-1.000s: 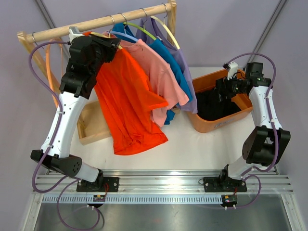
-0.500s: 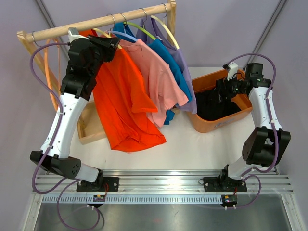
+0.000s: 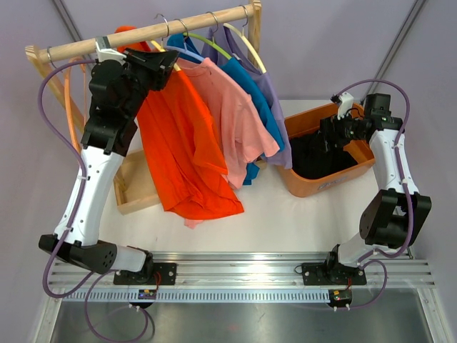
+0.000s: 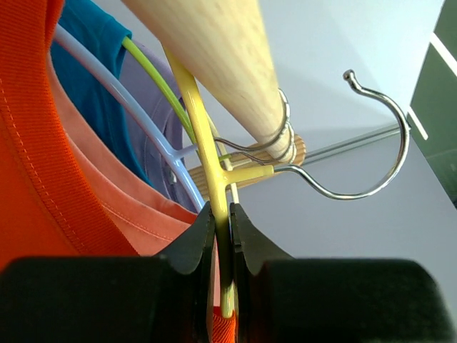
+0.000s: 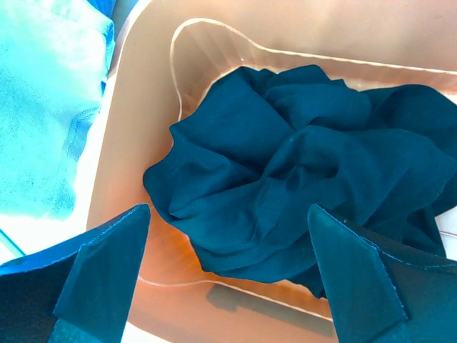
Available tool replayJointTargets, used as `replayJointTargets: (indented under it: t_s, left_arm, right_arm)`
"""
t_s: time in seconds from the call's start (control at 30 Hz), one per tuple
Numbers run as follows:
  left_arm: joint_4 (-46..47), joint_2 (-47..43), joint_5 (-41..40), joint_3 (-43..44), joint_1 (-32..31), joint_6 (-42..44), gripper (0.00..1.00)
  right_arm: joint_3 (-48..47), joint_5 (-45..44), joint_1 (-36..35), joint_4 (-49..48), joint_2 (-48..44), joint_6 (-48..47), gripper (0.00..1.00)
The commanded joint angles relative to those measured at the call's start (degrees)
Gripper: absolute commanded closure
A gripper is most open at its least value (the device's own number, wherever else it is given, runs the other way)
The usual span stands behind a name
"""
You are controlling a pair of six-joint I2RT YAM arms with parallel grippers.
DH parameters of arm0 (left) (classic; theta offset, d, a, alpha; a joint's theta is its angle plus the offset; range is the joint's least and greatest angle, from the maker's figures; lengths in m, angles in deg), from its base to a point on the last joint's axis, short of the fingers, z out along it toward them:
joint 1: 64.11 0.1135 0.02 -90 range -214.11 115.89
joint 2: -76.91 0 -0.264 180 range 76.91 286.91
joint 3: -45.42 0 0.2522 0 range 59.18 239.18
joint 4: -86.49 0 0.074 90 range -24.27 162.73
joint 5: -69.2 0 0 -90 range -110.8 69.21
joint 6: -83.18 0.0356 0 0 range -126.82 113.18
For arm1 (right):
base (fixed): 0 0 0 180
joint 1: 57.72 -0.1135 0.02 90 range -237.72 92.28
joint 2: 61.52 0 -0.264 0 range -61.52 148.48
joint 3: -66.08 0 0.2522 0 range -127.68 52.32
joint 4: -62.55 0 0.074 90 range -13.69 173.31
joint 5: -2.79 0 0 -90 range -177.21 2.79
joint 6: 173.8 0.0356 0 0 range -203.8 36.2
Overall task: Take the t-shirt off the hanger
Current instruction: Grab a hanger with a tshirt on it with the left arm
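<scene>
An orange t-shirt (image 3: pixel 182 150) hangs on a yellow hanger (image 4: pixel 207 143) at the left of the wooden rail (image 3: pixel 150 32). My left gripper (image 3: pixel 168 63) is shut on the yellow hanger's arm just below its neck (image 4: pixel 223 236). The hanger's metal hook (image 4: pixel 371 157) is off the rail, beside it. The orange collar (image 4: pixel 28 143) fills the left of the left wrist view. My right gripper (image 3: pixel 330 132) is open and empty over the orange bin (image 3: pixel 314 182), above a dark t-shirt (image 5: pixel 300 179) lying in it.
Pink (image 3: pixel 232 121), blue (image 3: pixel 250 93) and lilac (image 3: pixel 275 107) t-shirts hang on further hangers to the right on the rail. A wooden box (image 3: pixel 132 189) stands under the orange shirt. Bare orange hangers (image 3: pixel 71 107) hang at the rail's left end.
My left gripper has risen and drawn back left with the yellow hanger. The orange shirt has swung left and up with it. The right arm has not moved.
</scene>
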Motion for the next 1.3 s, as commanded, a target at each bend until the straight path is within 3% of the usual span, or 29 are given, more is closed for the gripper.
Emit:
replayJointTargets:
  t_s: [0.0,0.27,0.57,0.73,1.0,1.27]
  left_arm:
    - [9.3,-3.8,3.3,-0.3,0.5,2.5,1.00]
    - [6.6,-10.2,9.1,-5.8,0.4,6.2,1.00]
    - [3.9,-19.5,21.5,-16.6,0.4,15.0,1.00]
    - [1.5,-25.7,29.8,-23.6,0.5,21.3,1.00]
    - [-0.9,-30.9,45.6,-33.5,0.5,24.9,1.00]
    - [5.3,-34.3,59.9,-42.6,0.5,19.4,1.00]
  right_arm:
    - [-0.4,1.9,-0.3,-0.2,-2.5,-0.5,0.01]
    - [-3.0,8.4,-0.3,7.2,-3.1,-10.1,0.01]
    - [-11.2,19.3,-0.4,28.3,-4.8,-33.5,0.00]
    - [-18.6,23.3,-2.8,44.9,-4.0,-46.5,0.01]
    - [-18.3,21.1,-15.2,45.8,-9.5,-47.8,0.01]
    - [-19.9,23.7,-25.3,40.7,-10.4,-37.4,0.01]
